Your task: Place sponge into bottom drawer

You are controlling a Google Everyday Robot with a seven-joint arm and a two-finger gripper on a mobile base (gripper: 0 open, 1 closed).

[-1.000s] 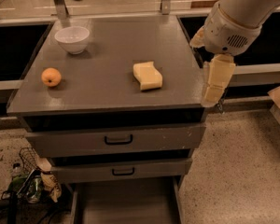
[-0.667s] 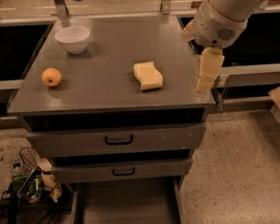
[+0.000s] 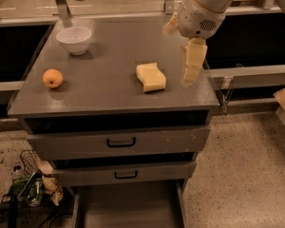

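Note:
The pale yellow sponge (image 3: 151, 77) lies flat on the grey cabinet top (image 3: 104, 87), right of its middle. My gripper (image 3: 192, 75) hangs down from the white arm over the right edge of the top, a short way to the right of the sponge and not touching it. The bottom drawer (image 3: 128, 208) is pulled out at the foot of the cabinet, and its grey floor shows with nothing in it.
An orange fruit (image 3: 52, 78) sits near the left edge of the top and a white bowl (image 3: 74, 38) at the back left. Two upper drawers (image 3: 121, 142) with black handles are closed. Cables and clutter (image 3: 31, 186) lie on the floor at the left.
The gripper has moved left and back from beside the cabinet's right edge to over the top, closer to the sponge. The sponge, fruit and bowl have not moved.

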